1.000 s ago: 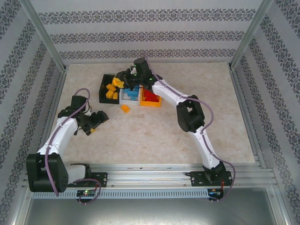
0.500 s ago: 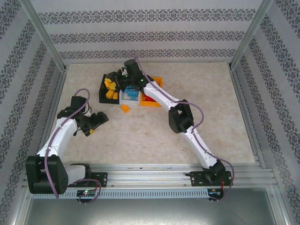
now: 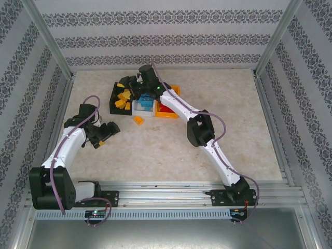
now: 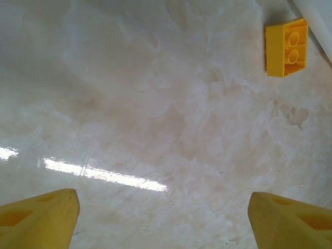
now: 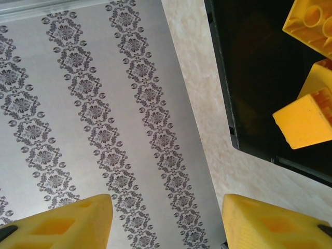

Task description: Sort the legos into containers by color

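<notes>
One yellow brick (image 4: 286, 47) lies loose on the table (image 4: 155, 104), just in front of the white bin (image 3: 138, 110), underside up. From your left gripper (image 4: 163, 212) it sits ahead and off to the right, its long axis running roughly along the line of approach, so I judge the wide-apart, empty fingers (image 4: 41, 218) would close across its short side. Your right gripper (image 5: 166, 218) hangs at the black bin's (image 5: 249, 78) edge, jaws parted with nothing between them, yellow bricks (image 5: 306, 122) lying inside.

White arms (image 3: 66, 146), black joints (image 3: 199, 130), purple cables (image 3: 226, 126)
</notes>
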Robot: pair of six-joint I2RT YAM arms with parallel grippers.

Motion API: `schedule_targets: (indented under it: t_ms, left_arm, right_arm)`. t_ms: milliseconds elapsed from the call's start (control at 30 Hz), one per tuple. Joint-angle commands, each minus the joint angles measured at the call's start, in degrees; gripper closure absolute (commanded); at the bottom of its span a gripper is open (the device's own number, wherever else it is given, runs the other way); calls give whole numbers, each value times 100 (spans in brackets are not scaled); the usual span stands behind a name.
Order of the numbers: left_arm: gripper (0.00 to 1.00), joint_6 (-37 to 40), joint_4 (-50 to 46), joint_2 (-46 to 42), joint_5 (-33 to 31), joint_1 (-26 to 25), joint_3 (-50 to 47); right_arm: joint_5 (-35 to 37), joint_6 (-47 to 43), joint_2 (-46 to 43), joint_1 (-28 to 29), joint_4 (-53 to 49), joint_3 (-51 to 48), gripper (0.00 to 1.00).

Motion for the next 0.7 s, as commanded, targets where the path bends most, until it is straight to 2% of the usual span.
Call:
schedule_targets:
  t_ms: [0, 100, 267, 400, 500, 667]
  left_arm:
    - [15, 123, -171, 78, -49, 7, 190]
    - [15, 89, -111, 181, -11, -12, 248]
    - [15, 61, 12, 507, 20, -212, 501]
    - [13, 2, 138, 853, -45, -480, 780]
    - [0, -49, 206, 1132, -209, -726, 1004]
    - [0, -91, 267, 1749, -531, -1243, 1491]
  right_arm:
    - [-4, -32, 48, -79, -1, 234, 41]
    - [-74, -323, -96, -132, -204, 234, 41]
    - [-208, -1377, -657, -300, -1007, 0, 40]
    - [-142, -2250, -1600, -477, -1311, -1111, 40]
    - [-11, -2760, -2424, -626, -1293, -2220, 39]
    - [170, -3327, -3670, -913, -1179, -4003, 39]
